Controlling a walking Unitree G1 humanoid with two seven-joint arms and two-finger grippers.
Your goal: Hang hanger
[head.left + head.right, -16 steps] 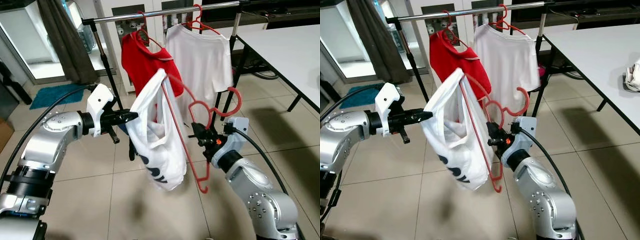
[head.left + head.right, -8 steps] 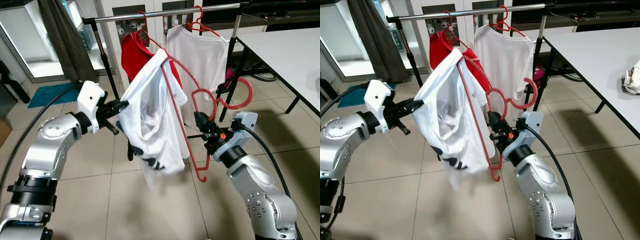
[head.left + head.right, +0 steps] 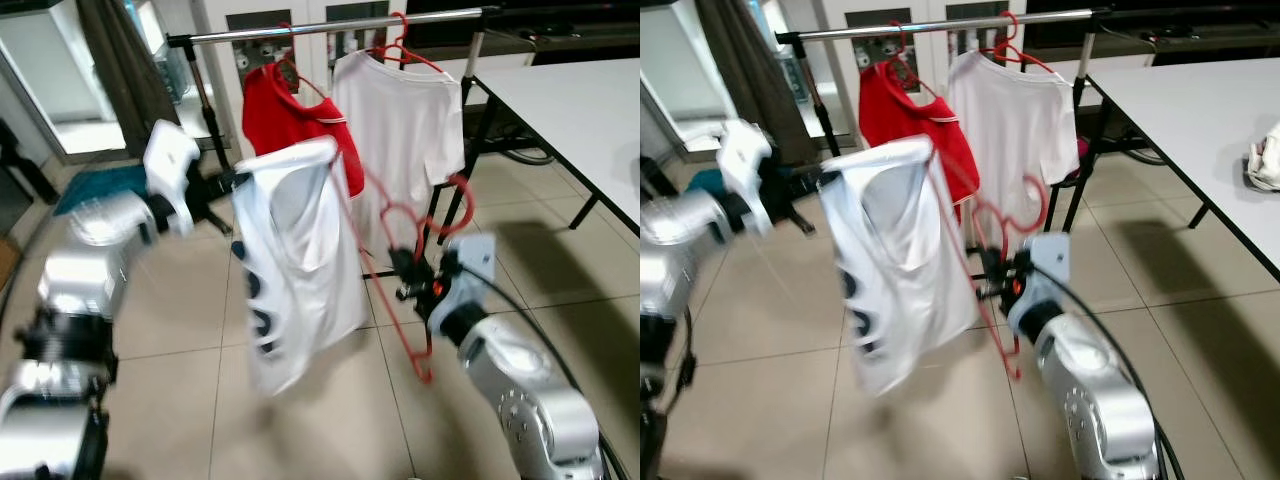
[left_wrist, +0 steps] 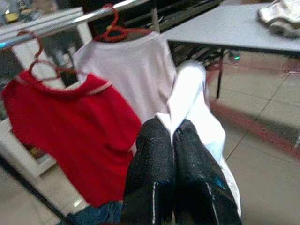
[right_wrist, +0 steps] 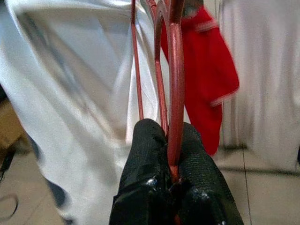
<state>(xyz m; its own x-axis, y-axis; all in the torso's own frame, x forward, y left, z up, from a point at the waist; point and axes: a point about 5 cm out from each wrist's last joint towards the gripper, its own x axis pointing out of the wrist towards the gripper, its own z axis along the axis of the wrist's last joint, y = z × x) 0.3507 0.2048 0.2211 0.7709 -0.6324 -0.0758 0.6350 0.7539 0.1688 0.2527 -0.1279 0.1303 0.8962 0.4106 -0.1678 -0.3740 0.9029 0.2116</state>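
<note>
The red hanger (image 3: pixel 385 240) with a white shirt (image 3: pixel 295 260) draped on it sits in the middle of the frame, carried between the two arms below the rail (image 3: pixel 330 25) that crosses the upper part of the picture. It is held this way, I judge, so that the shirt stays spread and off the floor while the hook comes up toward the rail, where a red shirt (image 3: pixel 290 125) and a second white shirt (image 3: pixel 400 120) already hang on their own red hangers. The right tool (image 3: pixel 405 275), at centre right, is clamped on the hanger's wire near its curly hook; the right wrist view shows the black fingers (image 5: pixel 150 154) pressed tight either side of the red wire. That grip gives control of the hook's angle, which now tilts up and to the right, well short of the rail. The left tool (image 3: pixel 235 180), at upper left, pinches the shirt's shoulder: in the left wrist view its fingers (image 4: pixel 154 159) meet with white cloth caught between them. This keeps the cloth from sliding off the sloping hanger. The left arm rises steeply from the lower left corner, forearm bent inward; the right arm rises from the lower right corner, elbow low, wrist pointing up and inward. Both eye views are blurred. The worktop (image 3: pixel 570 90) stands at the right.
</note>
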